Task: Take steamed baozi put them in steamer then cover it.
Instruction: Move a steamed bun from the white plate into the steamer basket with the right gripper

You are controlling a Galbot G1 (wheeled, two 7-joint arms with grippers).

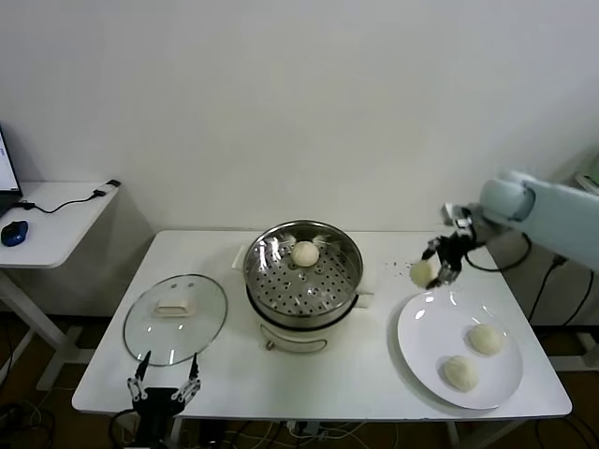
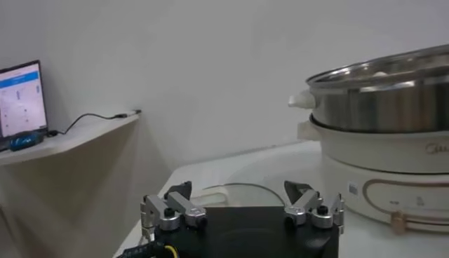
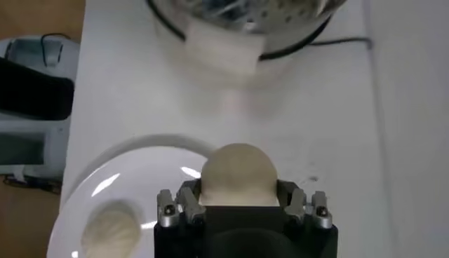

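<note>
The steel steamer [image 1: 301,273] stands mid-table on its white base, with one cream baozi [image 1: 304,253] on its perforated tray. My right gripper [image 1: 432,269] hangs above the table between the steamer and the white plate [image 1: 426,346], shut on another baozi [image 1: 421,273]. The right wrist view shows that bun [image 3: 239,175] clamped between the fingers [image 3: 189,200], above the plate's rim [image 3: 133,165]. Two more baozi [image 1: 485,338] [image 1: 459,372] lie on the plate. The glass lid [image 1: 175,316] rests flat left of the steamer. My left gripper [image 1: 167,379] waits open at the table's front edge.
A side desk [image 1: 56,220] with a blue mouse [image 1: 13,232] and a cable stands to the left. In the left wrist view the steamer's pot [image 2: 382,105] rises beside the lid [image 2: 231,191], and a monitor [image 2: 21,98] sits on the side desk.
</note>
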